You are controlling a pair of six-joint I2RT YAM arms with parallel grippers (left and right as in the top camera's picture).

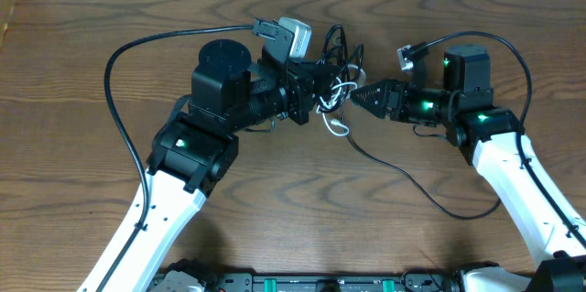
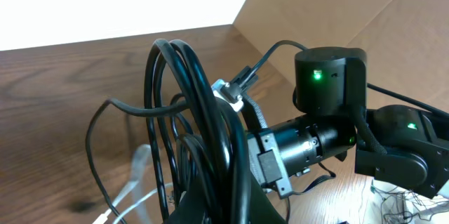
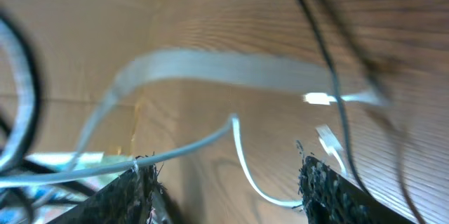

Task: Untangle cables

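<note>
- The left gripper [image 1: 318, 89] is squeezing shut on a bunch of loops of the black cable [image 2: 200, 112].
- In the left wrist view these loops are standing up right in front of the left gripper, and they are hiding its tips.
- The white cable [image 1: 335, 100] is sitting mixed in with the black loops, just past the tip of the left gripper.
- A white plug [image 1: 341, 129] is hanging in the air, just beside the left gripper's tip, on the side nearer the robot.
- The right gripper [image 1: 359, 97] is pointing at the tangle from the other side, so the two grippers are facing each other tip to tip.
- The tangle is sitting between the two tips, close to both.
- The right gripper is letting go: its fingers [image 3: 140, 189] are standing wide apart and are not pinching anything.
- In the right wrist view a thin piece of the white cable is passing through the gap between those fingers.
- It is running right by the tip of one finger, but I cannot tell if it is touching.
- A blurry white strip and some black strands are crossing farther out in front of the right gripper.
- One long end of the black cable is trailing away from the tangle, running along the table below the right gripper and back under the right arm.
</note>
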